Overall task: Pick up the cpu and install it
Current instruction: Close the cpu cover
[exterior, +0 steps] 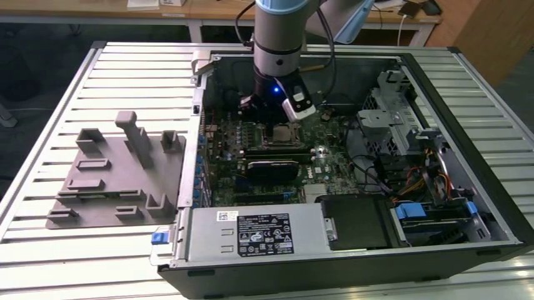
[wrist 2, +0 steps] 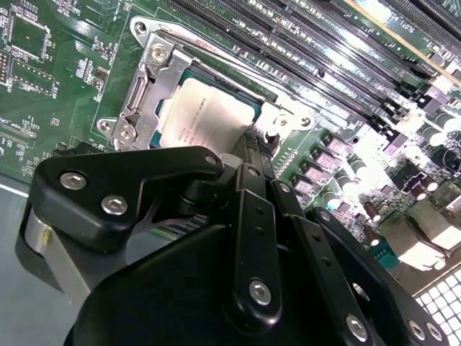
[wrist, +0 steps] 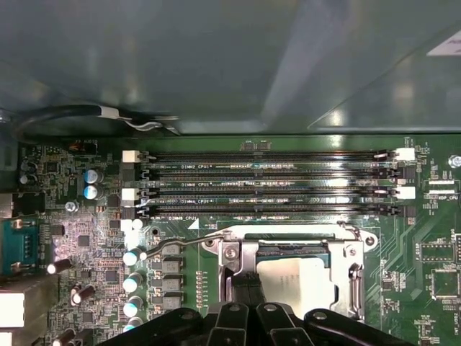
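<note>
The cpu [wrist 2: 209, 119] [wrist: 295, 277] is a silver square lying flat in the motherboard socket, with the socket's metal frame [wrist 2: 148, 79] [wrist: 234, 252] around it. In the exterior view the cpu [exterior: 286, 132] shows just below the arm's wrist, inside the open computer case [exterior: 467, 187]. My gripper [wrist 2: 253, 148] [wrist: 245, 285] hangs right over the socket, its two black fingertips pressed together at the cpu's edge. The fingers are shut with nothing between them. A thin socket lever [wrist: 180, 245] runs out sideways from the frame.
Several black memory slots [wrist: 266, 184] [wrist 2: 324, 65] run beside the socket. Capacitors [wrist: 133, 281] stand close to it. A black heatsink block [exterior: 271, 169] lies on the board. A grey parts fixture [exterior: 117, 181] is on the exterior view's left; the power supply [exterior: 250, 234] sits in front.
</note>
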You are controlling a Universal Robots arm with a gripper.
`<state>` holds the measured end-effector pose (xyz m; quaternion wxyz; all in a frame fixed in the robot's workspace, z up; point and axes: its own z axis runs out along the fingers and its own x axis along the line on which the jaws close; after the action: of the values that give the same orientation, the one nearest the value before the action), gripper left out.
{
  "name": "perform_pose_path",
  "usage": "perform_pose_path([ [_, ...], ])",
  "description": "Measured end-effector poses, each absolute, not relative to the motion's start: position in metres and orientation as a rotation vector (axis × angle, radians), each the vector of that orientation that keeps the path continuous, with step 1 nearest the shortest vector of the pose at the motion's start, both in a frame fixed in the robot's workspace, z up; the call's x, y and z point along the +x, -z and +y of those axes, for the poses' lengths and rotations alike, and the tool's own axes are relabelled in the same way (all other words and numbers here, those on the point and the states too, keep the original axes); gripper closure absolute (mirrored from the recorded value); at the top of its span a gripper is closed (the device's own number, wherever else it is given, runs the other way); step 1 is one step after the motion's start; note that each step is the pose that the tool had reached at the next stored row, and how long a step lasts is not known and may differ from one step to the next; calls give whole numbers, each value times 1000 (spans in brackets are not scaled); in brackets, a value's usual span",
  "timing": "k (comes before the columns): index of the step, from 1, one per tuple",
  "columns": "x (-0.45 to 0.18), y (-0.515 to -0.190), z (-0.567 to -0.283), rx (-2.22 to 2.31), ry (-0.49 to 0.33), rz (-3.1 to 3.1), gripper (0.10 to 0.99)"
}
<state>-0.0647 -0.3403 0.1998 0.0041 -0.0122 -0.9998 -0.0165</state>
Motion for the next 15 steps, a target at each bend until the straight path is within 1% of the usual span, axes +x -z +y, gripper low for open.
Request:
perform_pose_path([
  [10, -64, -198, -340, -33, 50, -3133, 980],
  [15, -64, -205, -340, -33, 51, -3133, 980],
])
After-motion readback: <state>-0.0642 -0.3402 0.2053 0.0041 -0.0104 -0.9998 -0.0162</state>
